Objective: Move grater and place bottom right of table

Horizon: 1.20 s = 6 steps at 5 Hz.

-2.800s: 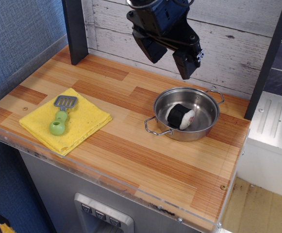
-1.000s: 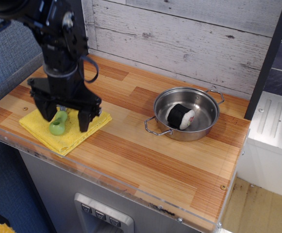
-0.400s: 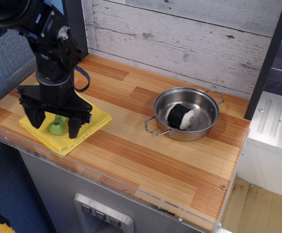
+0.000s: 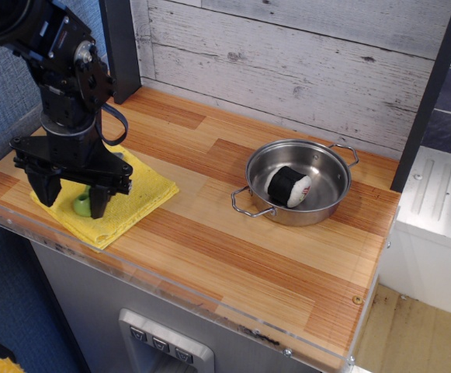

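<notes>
Table (image 4: 233,256) front-right bare; fingers (image 4: 70,198) spread, straddling grater (image 4: 82,205) on cloth (image 4: 136,190) near left rim.

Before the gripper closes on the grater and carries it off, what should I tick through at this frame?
1. Gripper open, fingers either side of the grater handle: ok.
2. Fingers low enough to grasp: cannot tell; the arm hides most of the grater.
3. Grater head position and angle: cannot tell, hidden under the gripper.
4. Yellow cloth risks being pinched with the handle: cannot tell.
5. Bottom right of the table shows bare wood: ok.
6. Steel pan, holding a black and white toy, sits behind that corner, off a straight path along the front: ok.
</notes>
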Available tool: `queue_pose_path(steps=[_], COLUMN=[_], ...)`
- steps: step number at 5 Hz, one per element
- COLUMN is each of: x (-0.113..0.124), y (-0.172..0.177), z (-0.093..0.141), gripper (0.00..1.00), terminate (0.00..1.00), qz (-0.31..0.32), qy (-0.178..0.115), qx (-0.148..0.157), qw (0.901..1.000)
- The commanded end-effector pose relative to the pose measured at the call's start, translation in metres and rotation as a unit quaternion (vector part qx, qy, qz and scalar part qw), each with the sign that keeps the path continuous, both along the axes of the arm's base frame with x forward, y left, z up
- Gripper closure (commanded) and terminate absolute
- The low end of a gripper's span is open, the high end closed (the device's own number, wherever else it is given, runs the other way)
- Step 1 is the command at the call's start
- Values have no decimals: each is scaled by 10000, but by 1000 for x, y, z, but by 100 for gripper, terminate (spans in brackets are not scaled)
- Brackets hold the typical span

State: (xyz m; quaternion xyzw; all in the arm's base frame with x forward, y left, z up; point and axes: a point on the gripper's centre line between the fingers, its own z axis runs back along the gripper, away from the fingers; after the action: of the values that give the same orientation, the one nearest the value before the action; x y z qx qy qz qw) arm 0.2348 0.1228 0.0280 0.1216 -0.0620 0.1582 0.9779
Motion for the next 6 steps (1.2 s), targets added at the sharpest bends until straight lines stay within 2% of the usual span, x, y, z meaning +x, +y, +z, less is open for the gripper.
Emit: queue_pose_path(steps=[1, 3, 5, 6], x=[-6, -6, 15, 26], y=[1, -1, -15, -29], z=[3, 3, 51, 78], gripper=[100, 100, 100, 100], terminate=[0, 0, 0, 0], qz=[69, -17, -418, -747], qy=[-4, -33, -859, -1201], qx=[36, 14, 107, 238], qw=[10000, 10000, 9954, 9897])
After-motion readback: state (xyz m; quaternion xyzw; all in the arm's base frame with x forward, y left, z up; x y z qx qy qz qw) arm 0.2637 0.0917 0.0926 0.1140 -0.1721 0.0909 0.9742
